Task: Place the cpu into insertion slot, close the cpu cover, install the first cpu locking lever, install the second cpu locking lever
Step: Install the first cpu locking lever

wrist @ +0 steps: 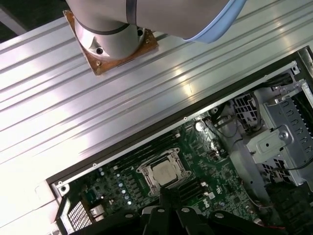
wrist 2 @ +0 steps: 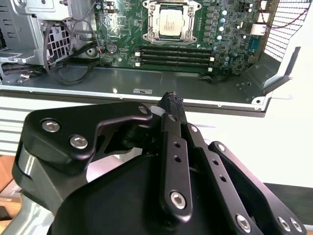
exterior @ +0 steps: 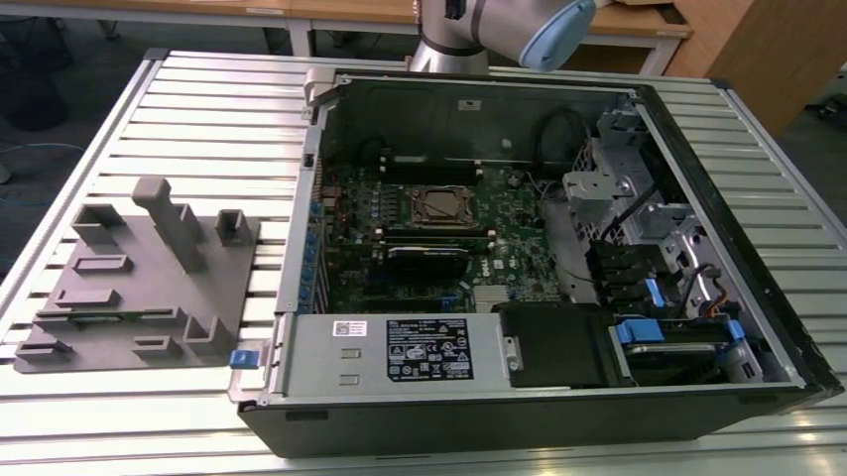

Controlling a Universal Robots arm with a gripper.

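The gripper [wrist 2: 171, 100] has its 2 black fingers pressed together at the tips with nothing between them, hanging above the rim of the open computer case [exterior: 741, 377], outside the board area, in the second wrist view; in the first wrist view only the fingertips [wrist: 166, 193] poke into the frame edge, the rest cut off. Beyond them lies the green motherboard [wrist 2: 122, 29], and on it the cpu [wrist 2: 169, 23], a square silvery chip lying flat, its edges parallel to the long black memory slots [wrist 2: 173, 54] beside it. It sits in the insertion slot [exterior: 441, 206], with the cpu cover [wrist 2: 149, 22] down around it, the chip's top showing through the window. Being square, the chip has no long axis. The locking levers are too fine to make out. In the exterior view the socket is small and dark, and the arm [exterior: 503, 30] is cut off at the picture's upper edge. A grey fixture block [exterior: 139, 278] stands on the ribbed table [exterior: 198, 109] towards the exterior view's left.
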